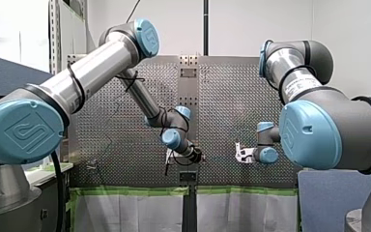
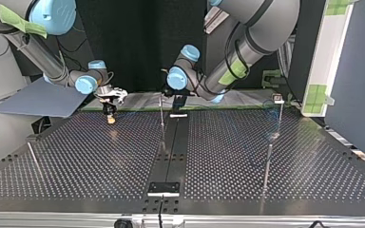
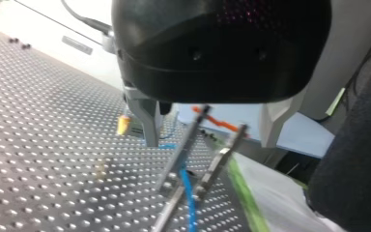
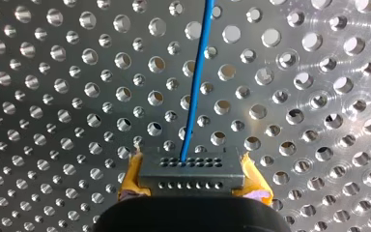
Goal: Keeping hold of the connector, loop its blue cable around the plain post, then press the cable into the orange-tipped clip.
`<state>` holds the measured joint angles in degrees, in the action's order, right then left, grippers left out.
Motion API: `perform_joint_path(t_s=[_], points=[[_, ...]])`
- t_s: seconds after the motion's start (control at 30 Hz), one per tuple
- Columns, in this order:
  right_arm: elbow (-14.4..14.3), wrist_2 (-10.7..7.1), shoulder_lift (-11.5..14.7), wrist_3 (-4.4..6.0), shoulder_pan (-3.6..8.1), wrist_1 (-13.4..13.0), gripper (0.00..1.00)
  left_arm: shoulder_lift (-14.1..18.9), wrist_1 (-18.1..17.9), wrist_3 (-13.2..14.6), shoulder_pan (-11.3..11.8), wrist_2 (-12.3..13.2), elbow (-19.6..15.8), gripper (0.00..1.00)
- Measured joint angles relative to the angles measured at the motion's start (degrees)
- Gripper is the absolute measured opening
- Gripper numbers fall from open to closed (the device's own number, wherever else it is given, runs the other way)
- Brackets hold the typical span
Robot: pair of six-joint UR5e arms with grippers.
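Connector held; looping and clipping seemingly left.
My right gripper point(image 4: 193, 178) pinched the connector point(image 4: 192, 166), blue cable point(image 4: 196, 82) trailing; my left gripper point(image 3: 210, 142) stood open by the rods point(image 3: 183, 147).

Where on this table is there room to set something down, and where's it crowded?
In the top view the table is bare either side of the black centre strip: out to the leaning rod at left, and out to the tall post at right. The far edge is crowded with my left gripper, my right gripper and a thin post.

Bright even light, glinting table point(image 4: 319, 111)
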<state>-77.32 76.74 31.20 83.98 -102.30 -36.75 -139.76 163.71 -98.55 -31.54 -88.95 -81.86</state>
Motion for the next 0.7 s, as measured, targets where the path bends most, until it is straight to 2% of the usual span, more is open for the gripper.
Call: perform_joint_path(t_s=[0.4,0.7], points=[[0.0,0.0,-0.11,0.05,-0.04,0.09,0.0,0.48,-0.85,-0.59,-0.62,-0.06,-2.18,1.0],[0.01,0.0,-0.15,0.13,-0.02,0.1,0.0,0.44,-1.73,-1.29,-1.05,-0.02,-2.47,1.0]])
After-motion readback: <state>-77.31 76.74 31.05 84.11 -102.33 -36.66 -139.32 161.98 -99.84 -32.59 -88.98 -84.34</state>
